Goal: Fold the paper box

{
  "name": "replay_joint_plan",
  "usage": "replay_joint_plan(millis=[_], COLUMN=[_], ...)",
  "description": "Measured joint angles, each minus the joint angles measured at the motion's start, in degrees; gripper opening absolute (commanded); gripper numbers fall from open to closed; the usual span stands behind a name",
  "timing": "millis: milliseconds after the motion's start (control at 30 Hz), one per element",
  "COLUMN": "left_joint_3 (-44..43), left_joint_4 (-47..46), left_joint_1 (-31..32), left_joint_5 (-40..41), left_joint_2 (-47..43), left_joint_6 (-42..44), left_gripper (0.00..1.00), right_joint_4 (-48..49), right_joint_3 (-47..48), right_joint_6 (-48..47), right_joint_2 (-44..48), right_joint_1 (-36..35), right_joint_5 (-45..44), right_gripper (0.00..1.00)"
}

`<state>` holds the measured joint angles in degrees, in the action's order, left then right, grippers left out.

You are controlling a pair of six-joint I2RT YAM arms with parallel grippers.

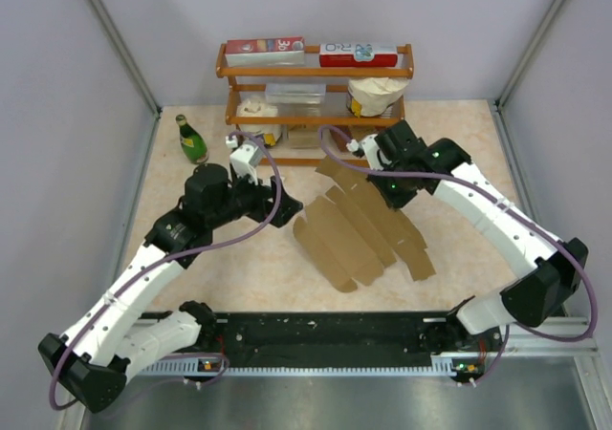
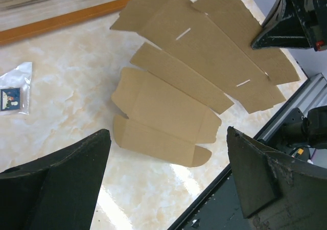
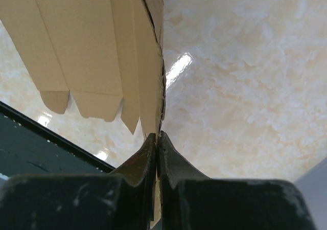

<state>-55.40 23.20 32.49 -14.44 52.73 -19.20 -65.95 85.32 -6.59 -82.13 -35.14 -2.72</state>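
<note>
Cardboard waits at the work cell: the paper box (image 1: 359,229), a plain brown die-cut sheet not yet folded, lies spread open on the marble-patterned counter (image 1: 239,282) just in front of the wooden rack (image 1: 316,72). Its long panels fan away from the rack.

The right pincer (image 1: 394,196), in front of the rack's right half, is clamped on the sheet's edge. Its wrist camera shows the two black fingers (image 3: 138,163) pressed together, with the thin border of the paper box (image 3: 92,46) caught between them. The panels and rounded tabs stretch away over the glossy counter (image 3: 245,87).

The left pincer (image 1: 284,207) hovers in front of the rack's left half, beside the sheet and clear of it, its jaws spread wide. From its own wrist camera, the left pincer (image 2: 167,133) frames the paper box (image 2: 204,61), with slits and tabs plainly visible. The dark right pincer (image 2: 265,36) stands at the sheet's edge.

A green bottle (image 1: 191,139) stands upright to the left of the rack. Two red-and-white cartons (image 1: 265,48) rest on the rack's top shelf, with white tubs (image 1: 258,115) and a clear container (image 1: 295,93) on the shelf below. A small clear packet (image 2: 13,94) lies on the counter near the foot of the wooden rack (image 2: 61,20).
</note>
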Motion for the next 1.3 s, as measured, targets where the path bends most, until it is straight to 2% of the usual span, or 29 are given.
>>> replay_joint_plan(millis=[333,633,867,1300], left_joint_3=[2.6,12.0,13.0,7.8], left_joint_4=[-1.4,-10.3,-18.6,-23.4], left_joint_1=[-2.4,-2.4,-2.5,-4.5], left_joint_5=[-2.1,-4.7,-4.7,-7.2], left_joint_2=[-2.0,-4.0,-3.7,8.2], left_joint_6=[3.1,7.8,12.1,21.0], left_gripper=[0.99,0.99,0.99,0.99], right_joint_4=[-0.1,0.2,0.2,0.3], right_joint_3=[0.0,-0.1,-0.1,-0.2], right_joint_6=[-5.4,-8.7,-10.0,-11.2], right_joint_2=[-2.4,-2.4,-2.4,-0.6], right_joint_1=[-4.0,-4.2,-5.1,-5.6], right_joint_5=[-0.3,3.4,4.8,6.7], right_gripper=[0.00,0.00,0.00,0.00])
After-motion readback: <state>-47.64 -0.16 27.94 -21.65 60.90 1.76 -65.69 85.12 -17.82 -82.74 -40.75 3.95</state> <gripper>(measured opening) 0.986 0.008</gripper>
